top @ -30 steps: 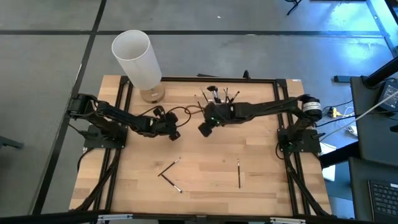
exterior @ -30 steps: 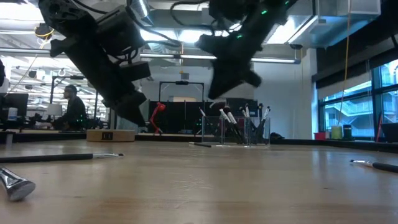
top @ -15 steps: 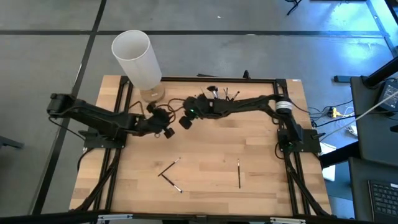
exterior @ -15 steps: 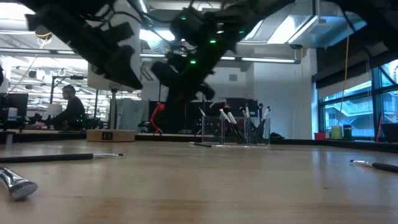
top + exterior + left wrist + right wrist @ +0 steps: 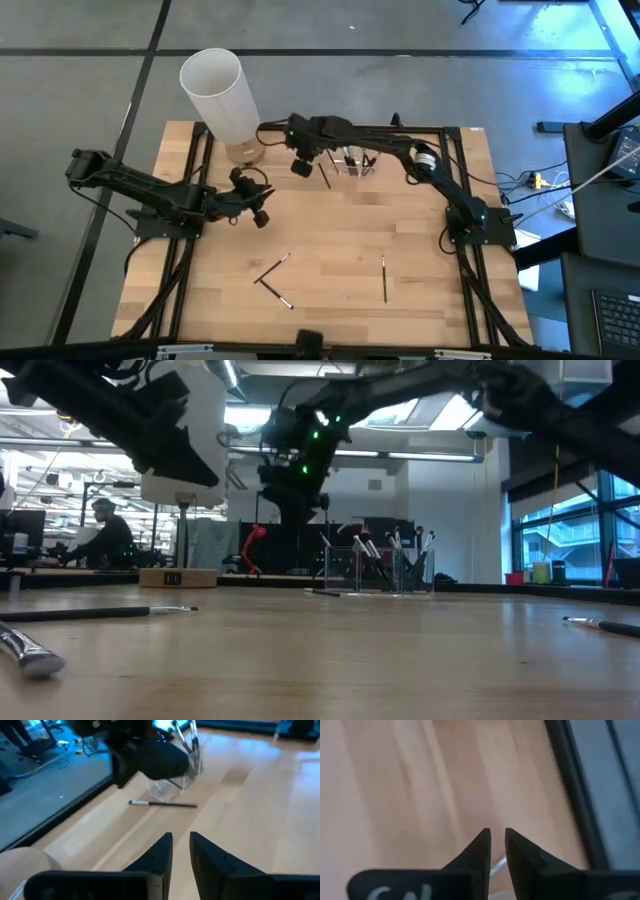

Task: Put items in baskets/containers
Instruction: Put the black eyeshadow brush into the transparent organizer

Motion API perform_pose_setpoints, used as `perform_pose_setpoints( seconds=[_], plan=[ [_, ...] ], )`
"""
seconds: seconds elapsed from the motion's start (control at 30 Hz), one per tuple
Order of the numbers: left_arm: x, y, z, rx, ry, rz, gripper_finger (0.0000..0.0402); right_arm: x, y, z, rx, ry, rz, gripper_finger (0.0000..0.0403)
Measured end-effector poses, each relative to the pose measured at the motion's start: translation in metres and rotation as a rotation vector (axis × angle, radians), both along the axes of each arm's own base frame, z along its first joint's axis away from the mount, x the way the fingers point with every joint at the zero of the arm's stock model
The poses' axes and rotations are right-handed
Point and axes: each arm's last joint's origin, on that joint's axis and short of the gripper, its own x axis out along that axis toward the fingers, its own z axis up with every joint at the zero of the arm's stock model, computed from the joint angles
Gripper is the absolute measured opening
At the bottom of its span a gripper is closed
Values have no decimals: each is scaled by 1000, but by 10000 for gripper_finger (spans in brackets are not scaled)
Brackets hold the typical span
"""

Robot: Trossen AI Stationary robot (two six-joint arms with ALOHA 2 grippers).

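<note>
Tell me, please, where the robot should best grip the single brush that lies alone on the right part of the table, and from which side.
Probably the brush is best gripped at mid-handle, from straight above. It lies flat on the table, thin and alone, so the fingers can straddle it crosswise to its length.

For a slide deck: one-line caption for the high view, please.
Both empty grippers, left and right, hover beside the clear organizer of brushes; four brushes lie on the table.
</note>
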Motion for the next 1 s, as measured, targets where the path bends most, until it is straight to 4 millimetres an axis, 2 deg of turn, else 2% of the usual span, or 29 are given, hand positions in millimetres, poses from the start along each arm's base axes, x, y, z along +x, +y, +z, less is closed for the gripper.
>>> perform_pose_setpoints(
  seconds=[0.17, 0.27, 0.47, 0.6, 0.7, 0.83, 1.0],
  plan=[
    [0, -2, -1, 0, 9, -12, 61, -1, -16, -12, -149, 149, 235, 58],
    [0, -2, -1, 0, 8, -12, 61, -3, -20, -17, -197, 211, 308, 58],
    [0, -2, -1, 0, 10, -12, 61, -2, -22, -22, -221, 255, 456, 58],
    [0, -2, -1, 0, 10, -12, 61, -2, -19, -28, -157, 237, 509, 58],
    [0, -2, -1, -6, 11, -21, 61, -4, -10, -31, -95, 267, 521, 58],
    [1, -3, -2, -18, 14, -41, 61, -7, 13, -35, -16, 357, 514, 58],
    [0, -3, -3, -21, 30, -38, 61, -1, 45, -34, 31, 353, 343, 58]
  ],
)
